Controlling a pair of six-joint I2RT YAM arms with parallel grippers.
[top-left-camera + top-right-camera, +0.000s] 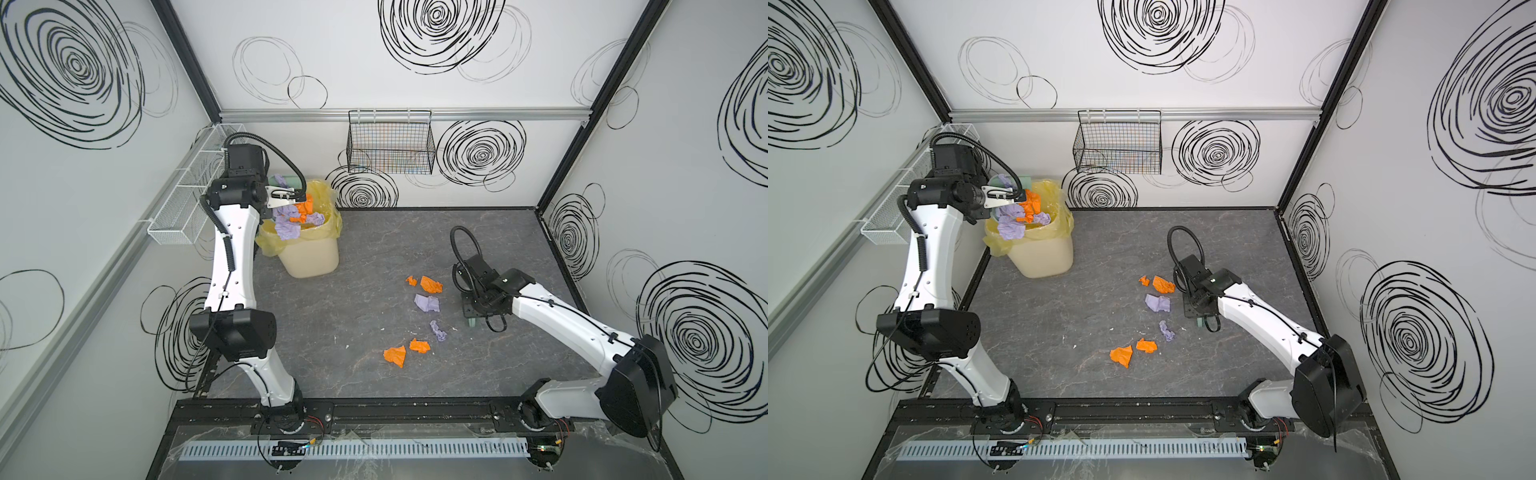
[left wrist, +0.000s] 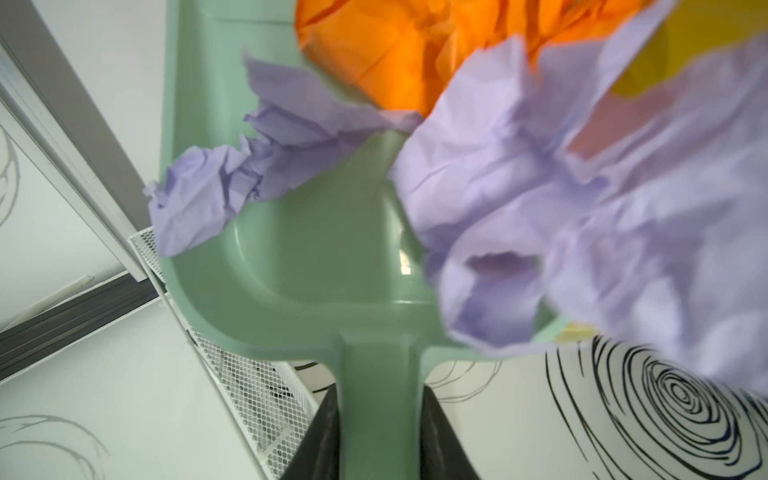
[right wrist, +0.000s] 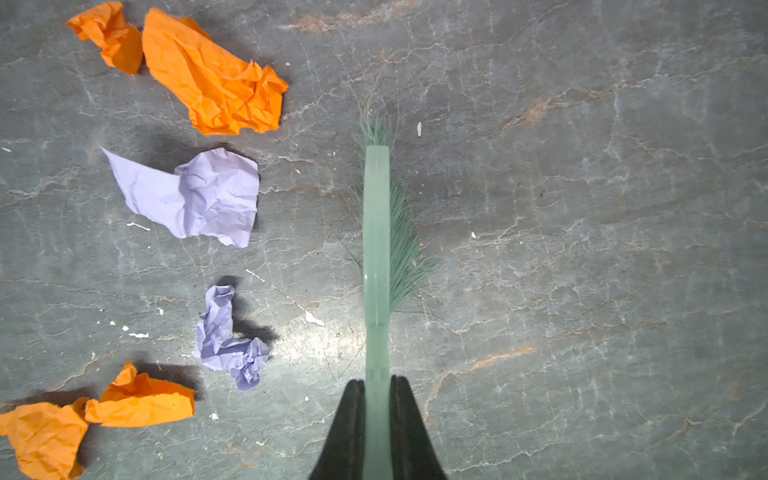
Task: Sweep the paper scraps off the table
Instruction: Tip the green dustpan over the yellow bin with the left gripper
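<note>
**Dustpan's over the bin, six scraps loose on the surface**

White walls (image 1: 365, 75) with black swirls box in your dark grey, veined surface (image 1: 365, 249). In both top views, six paper scraps (image 1: 427, 302) lie loose right of the middle. Two orange ones are at the far end, two lavender ones come next, and two more orange ones sit nearest the arm bases. The other scraps are piled in the mint dustpan (image 1: 1026, 183). Your left arm holds it above the mouth of the cream bin (image 1: 309, 257) with the yellow liner (image 1: 332, 208), in the back-left corner. Your right arm is down low just right of the loose scraps, with a bit of the brush (image 1: 471, 322) poking out under it.

Left wrist view: your left jaws are pinching the dustpan's handle (image 2: 378, 407) from both sides. Orange and lavender scraps crowd the pan, and the nearest lavender lump is blurred.

Right wrist view: your right jaws are pressed tight onto the brush's thin spine. The bristles (image 3: 405, 249) fan out on the side away from the scraps. The scraps line up alongside the brush without touching it.
</note>
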